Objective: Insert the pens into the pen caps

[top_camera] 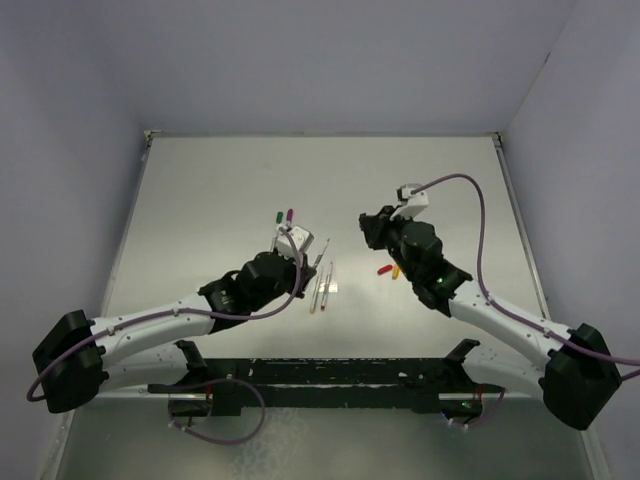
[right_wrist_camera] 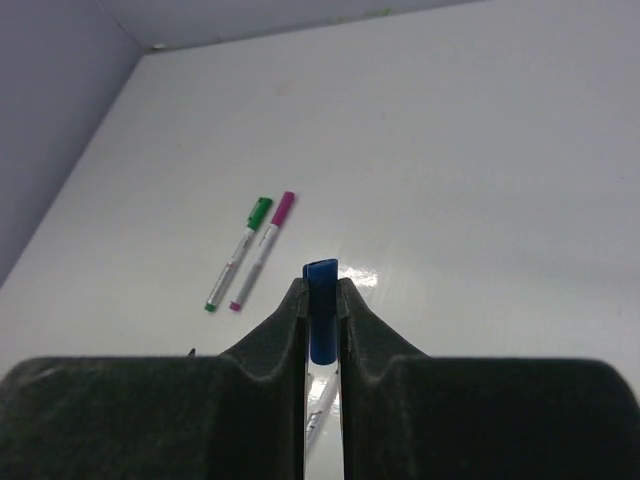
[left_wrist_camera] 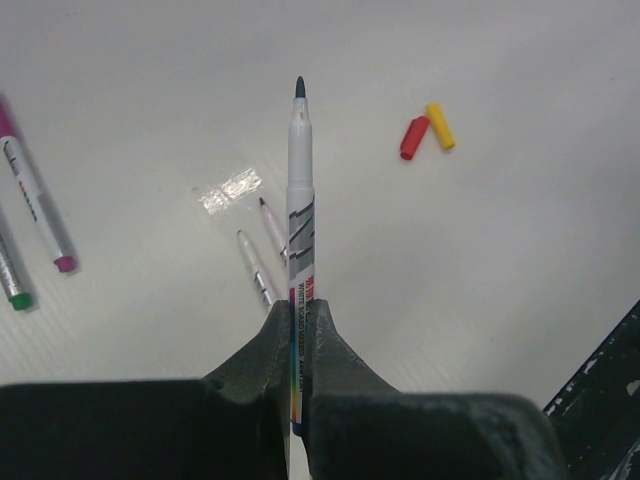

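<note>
Grip confirmed on both arms. The left gripper [left_wrist_camera: 298, 315] is clamped tight on the barrel of an uncapped pen [left_wrist_camera: 299, 190], its dark tip pointing out over the table [top_camera: 220, 180]. The right gripper [right_wrist_camera: 321, 292] pinches the blue cap [right_wrist_camera: 321, 272] between narrow jaws. The red cap [left_wrist_camera: 412, 138] and yellow cap [left_wrist_camera: 440, 127] lie touching on the table. Two bare pens [left_wrist_camera: 258, 270] lie side by side just under the held pen. The green pen [right_wrist_camera: 236, 255] and purple pen [right_wrist_camera: 262, 250], both capped, lie together farther back.

White table [top_camera: 210, 190], pale lilac walls [top_camera: 320, 60]
</note>
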